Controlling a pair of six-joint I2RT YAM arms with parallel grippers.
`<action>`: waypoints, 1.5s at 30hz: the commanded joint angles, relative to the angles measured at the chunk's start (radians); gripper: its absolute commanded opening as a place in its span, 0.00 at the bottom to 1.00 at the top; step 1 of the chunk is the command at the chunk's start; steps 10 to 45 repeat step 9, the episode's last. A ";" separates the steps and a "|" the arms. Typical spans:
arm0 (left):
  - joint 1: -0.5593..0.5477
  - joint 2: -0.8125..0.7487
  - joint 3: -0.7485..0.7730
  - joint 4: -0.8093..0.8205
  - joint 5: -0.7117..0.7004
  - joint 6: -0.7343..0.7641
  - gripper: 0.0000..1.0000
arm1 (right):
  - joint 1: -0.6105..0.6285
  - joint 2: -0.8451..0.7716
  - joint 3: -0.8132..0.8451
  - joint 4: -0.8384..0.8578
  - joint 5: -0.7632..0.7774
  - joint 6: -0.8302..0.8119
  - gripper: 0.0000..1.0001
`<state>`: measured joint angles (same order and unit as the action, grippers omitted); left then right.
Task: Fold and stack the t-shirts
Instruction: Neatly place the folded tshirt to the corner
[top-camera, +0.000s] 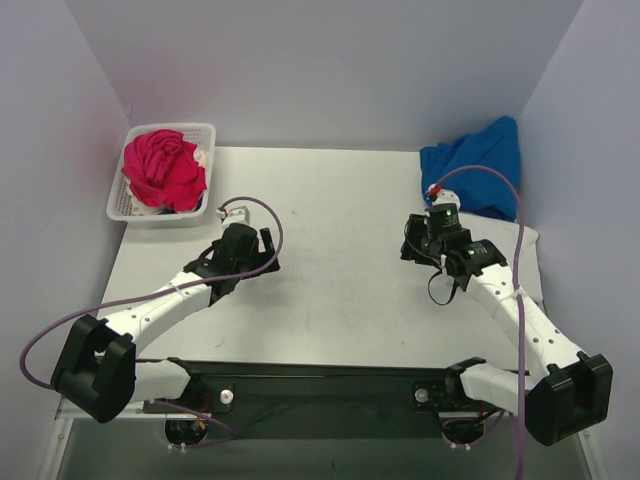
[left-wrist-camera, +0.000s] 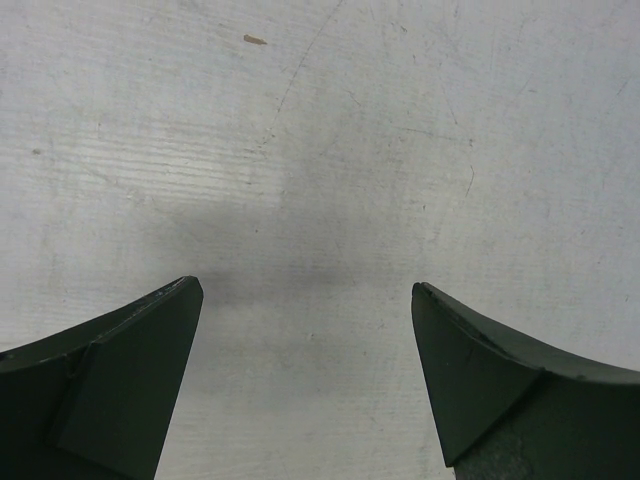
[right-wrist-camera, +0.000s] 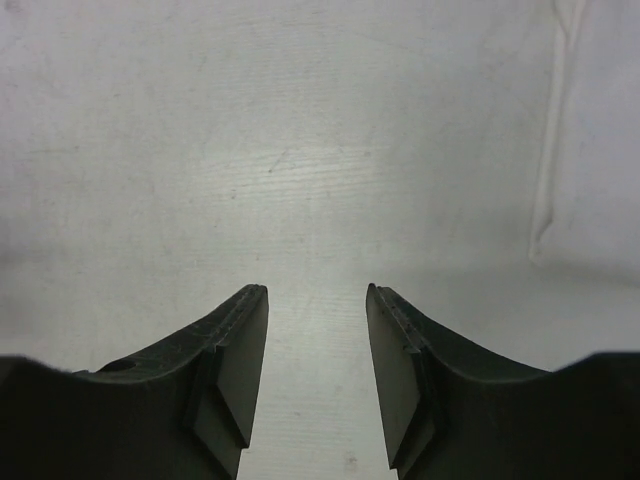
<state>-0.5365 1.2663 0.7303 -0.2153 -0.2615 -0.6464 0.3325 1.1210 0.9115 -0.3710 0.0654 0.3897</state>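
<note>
A magenta-pink t-shirt (top-camera: 163, 168) lies bunched in the white basket (top-camera: 120, 207) at the far left, with a bit of white cloth beside it. A bright blue t-shirt (top-camera: 477, 166) is crumpled in the far right corner. A flat white t-shirt (top-camera: 524, 250) lies just in front of it by the right edge; it also shows in the right wrist view (right-wrist-camera: 600, 130). My left gripper (top-camera: 255, 245) (left-wrist-camera: 305, 290) is open wide and empty over bare table. My right gripper (top-camera: 420, 245) (right-wrist-camera: 317, 290) is open and empty over bare table, just left of the white shirt.
The grey table (top-camera: 340, 230) is walled on three sides. A small speck (left-wrist-camera: 255, 40) lies on the table ahead of the left gripper. The purple cables loop beside both arms.
</note>
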 joint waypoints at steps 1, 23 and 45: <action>-0.008 -0.024 0.017 0.047 -0.050 0.021 0.97 | 0.019 0.002 -0.010 0.069 -0.058 -0.012 0.43; -0.011 -0.033 0.012 0.037 -0.067 0.028 0.97 | 0.051 0.028 -0.022 0.112 -0.095 -0.012 0.39; -0.011 -0.033 0.012 0.037 -0.067 0.028 0.97 | 0.051 0.028 -0.022 0.112 -0.095 -0.012 0.39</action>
